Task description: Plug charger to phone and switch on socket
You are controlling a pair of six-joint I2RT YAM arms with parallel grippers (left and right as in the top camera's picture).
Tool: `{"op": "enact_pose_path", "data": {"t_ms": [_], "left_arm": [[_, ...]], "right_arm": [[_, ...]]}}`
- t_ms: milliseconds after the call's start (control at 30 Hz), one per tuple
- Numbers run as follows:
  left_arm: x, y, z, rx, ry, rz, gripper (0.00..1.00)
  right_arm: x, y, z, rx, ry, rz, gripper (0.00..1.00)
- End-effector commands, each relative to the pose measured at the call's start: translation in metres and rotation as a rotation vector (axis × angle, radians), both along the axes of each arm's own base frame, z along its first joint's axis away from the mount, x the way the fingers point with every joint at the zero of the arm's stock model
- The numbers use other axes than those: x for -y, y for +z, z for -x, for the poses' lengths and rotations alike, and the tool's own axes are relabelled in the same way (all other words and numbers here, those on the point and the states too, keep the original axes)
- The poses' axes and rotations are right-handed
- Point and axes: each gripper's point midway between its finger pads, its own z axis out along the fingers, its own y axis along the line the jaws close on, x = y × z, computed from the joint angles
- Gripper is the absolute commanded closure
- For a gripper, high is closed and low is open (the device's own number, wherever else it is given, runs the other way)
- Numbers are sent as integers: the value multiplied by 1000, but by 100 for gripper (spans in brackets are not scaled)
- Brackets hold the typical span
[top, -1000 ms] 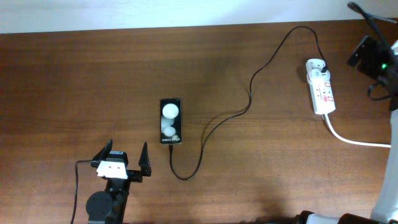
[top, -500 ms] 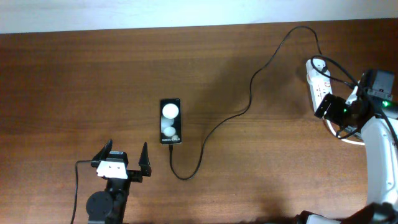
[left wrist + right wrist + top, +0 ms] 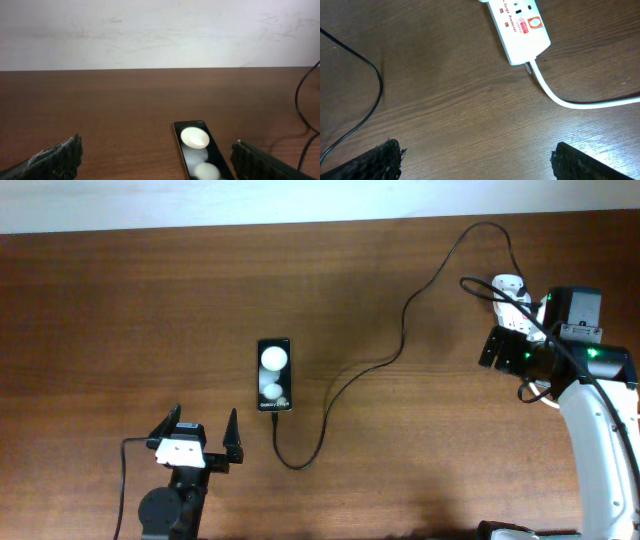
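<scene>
Overhead, the phone [image 3: 274,375] lay flat near the middle of the brown table [image 3: 120,310], screen up, two pale round spots on its glass and its lettered end turned toward the arms' side. The charger [image 3: 400,350] started right at that lettered end, looped a little way toward the arms, then wandered off to the phone's right and away toward the wall; I could not tell whether its tip sat in the port. Well to the phone's right lay the socket [image 3: 520,25], white with red switch marks, its thick white cord [image 3: 570,100] trailing from one end. The right gripper [image 3: 480,160] hung over the wood just beside the socket, fingers spread wide and grasping nothing. The left gripper [image 3: 200,425] sat close to the phone's lettered end, slightly to its left, likewise spread wide and empty.
</scene>
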Motion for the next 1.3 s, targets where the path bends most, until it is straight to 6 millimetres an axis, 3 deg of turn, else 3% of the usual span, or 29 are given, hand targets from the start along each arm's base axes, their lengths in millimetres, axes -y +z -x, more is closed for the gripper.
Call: {"op": "enact_pose_path", "data": {"t_ms": [0, 167, 400, 500, 600, 867, 1000, 1267], "left_arm": [[-2, -1, 0, 1, 11, -13, 1], [-2, -1, 0, 1, 11, -13, 1], [-2, -1, 0, 1, 11, -13, 1], [-2, -1, 0, 1, 11, -13, 1], [-2, -1, 0, 1, 11, -13, 1], [-2, -1, 0, 1, 11, -13, 1], [-2, -1, 0, 1, 11, -13, 1], [-2, -1, 0, 1, 11, -13, 1]], "right_arm": [[-1, 8, 4, 28, 1, 7, 1], [-1, 20, 6, 65, 1, 14, 1], [5, 19, 8, 55, -17, 52, 1], [1, -3, 14, 19, -6, 32, 1], [-1, -43, 25, -33, 11, 29, 1], [-14, -134, 82, -202, 7, -18, 1], [-15, -143, 90, -221, 8, -22, 1], [-18, -132, 54, -67, 29, -41, 1]]}}
